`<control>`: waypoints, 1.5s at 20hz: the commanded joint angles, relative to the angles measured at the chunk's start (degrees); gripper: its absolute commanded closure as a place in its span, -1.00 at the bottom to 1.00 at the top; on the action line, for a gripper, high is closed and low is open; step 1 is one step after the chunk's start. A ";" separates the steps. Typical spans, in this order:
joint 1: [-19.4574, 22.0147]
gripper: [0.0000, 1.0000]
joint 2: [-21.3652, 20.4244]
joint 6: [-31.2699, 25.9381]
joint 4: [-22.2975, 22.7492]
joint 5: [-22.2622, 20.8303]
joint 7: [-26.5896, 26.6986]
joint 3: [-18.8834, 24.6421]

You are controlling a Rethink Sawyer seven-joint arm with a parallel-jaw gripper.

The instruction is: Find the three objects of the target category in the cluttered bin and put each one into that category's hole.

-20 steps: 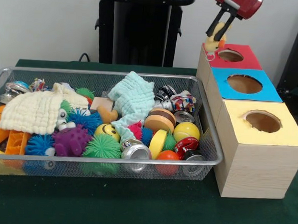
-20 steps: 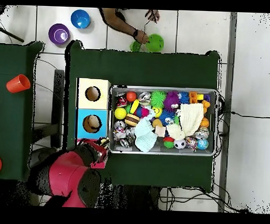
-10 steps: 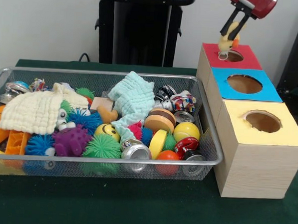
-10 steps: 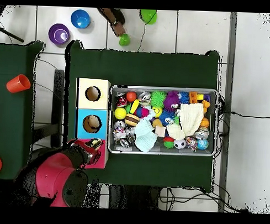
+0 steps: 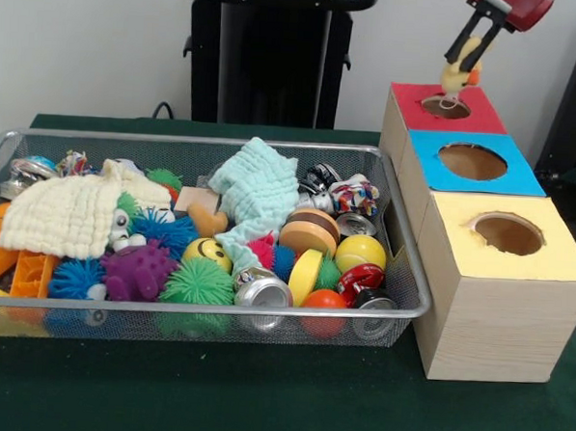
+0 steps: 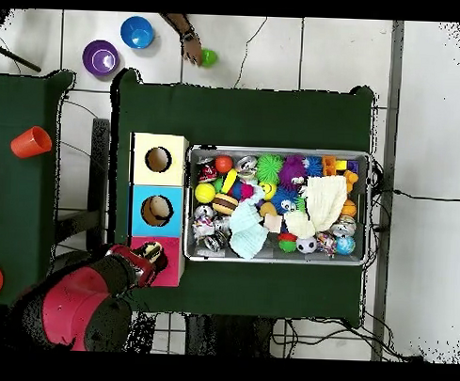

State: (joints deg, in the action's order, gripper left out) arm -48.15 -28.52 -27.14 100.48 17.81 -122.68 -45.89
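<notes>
Gripper [image 5: 457, 68] w/ yellow toy [image 5: 454, 77] moved over red box [image 5: 450, 109]

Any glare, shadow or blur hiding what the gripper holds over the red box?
Front view: even light, no glare; the gripper and its yellow toy look slightly soft above the red box. Overhead view: the arm covers most of the toy.

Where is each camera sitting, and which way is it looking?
Front view: sits across the table, low, facing the wire bin and three boxes; the gripper shows top right, holding a yellow toy over the red box.
Overhead view: hangs above, looking straight down; the red arm shows bottom left, and a person's hand at the top.
Both show the bin, the boxes and the gripper at the red box.
</notes>
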 commanded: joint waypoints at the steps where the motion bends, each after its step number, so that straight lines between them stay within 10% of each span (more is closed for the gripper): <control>1: -1.36 1.00 2.54 -7.83 -0.25 4.20 -19.60 1.85; 30: -1.61 1.00 4.55 2.14 8.17 7.36 -20.11 4.55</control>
State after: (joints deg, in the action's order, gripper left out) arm -51.75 -25.23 -27.66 105.06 23.33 -127.91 -45.88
